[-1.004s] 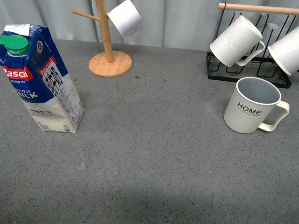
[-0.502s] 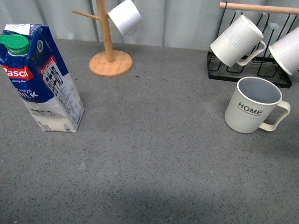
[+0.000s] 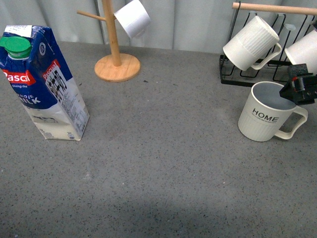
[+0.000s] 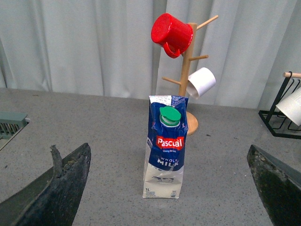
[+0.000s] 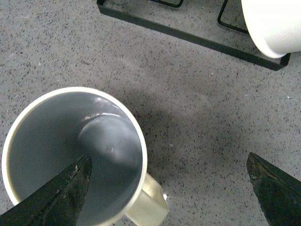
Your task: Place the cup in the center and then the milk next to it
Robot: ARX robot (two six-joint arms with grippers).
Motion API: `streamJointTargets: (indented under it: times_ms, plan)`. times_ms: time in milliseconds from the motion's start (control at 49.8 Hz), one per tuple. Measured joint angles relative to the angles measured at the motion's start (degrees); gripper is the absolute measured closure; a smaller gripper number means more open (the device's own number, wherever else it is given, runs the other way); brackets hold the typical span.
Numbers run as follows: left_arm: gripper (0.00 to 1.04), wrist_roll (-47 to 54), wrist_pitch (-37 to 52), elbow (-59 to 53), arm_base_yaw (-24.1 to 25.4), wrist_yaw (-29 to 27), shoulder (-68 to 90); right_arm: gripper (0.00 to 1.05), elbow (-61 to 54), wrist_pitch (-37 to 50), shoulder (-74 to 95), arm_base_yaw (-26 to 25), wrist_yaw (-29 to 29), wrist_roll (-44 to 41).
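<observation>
The cup (image 3: 266, 115), a cream ribbed mug lettered HOME with a grey-blue inside, stands upright at the right of the grey table. My right gripper (image 3: 301, 88) hangs open just above its rim and handle side. From the right wrist view the cup (image 5: 75, 155) lies below, with its squared handle (image 5: 149, 202) between the spread fingers. The milk (image 3: 42, 84), a blue-and-cream Pascal carton with a green cap, stands at the far left. My left gripper (image 4: 171, 188) is open and well short of the milk (image 4: 165, 146); it is absent from the front view.
A black wire rack (image 3: 262, 74) with two hanging ribbed white mugs (image 3: 250, 43) stands right behind the cup. A wooden mug tree (image 3: 115, 49) holds a small white cup (image 3: 132, 18) at the back; a red mug (image 4: 171, 34) hangs on it too.
My right gripper has come into the front view from the right edge, above the cup. The cup and the milk stand where they were.
</observation>
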Motion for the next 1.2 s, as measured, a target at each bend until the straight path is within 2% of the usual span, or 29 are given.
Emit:
streamJointTargets:
  times_ms: [341,382,743,944,1044,1205]
  plan:
    - [0.06,0.0,0.0,0.0,0.0,0.0,0.0,0.1,7.7,-6.8,5.9,1.2,1.5,4.4]
    - [0.06,0.0,0.0,0.0,0.0,0.0,0.0,0.18,7.9,-6.9,6.3,1.3,1.8,4.7]
    - [0.06,0.0,0.0,0.0,0.0,0.0,0.0,0.65,8.1,-7.2,6.8,1.9,1.7,5.8]
    - [0.06,0.0,0.0,0.0,0.0,0.0,0.0,1.03,9.5,-9.0,6.8,2.0,1.9,6.1]
    - [0.06,0.0,0.0,0.0,0.0,0.0,0.0,1.03,10.4,-9.3,6.7,2.3,1.6,5.3]
    - [0.06,0.0,0.0,0.0,0.0,0.0,0.0,1.03,10.4,-10.6,5.2,3.3,-2.3,1.8]
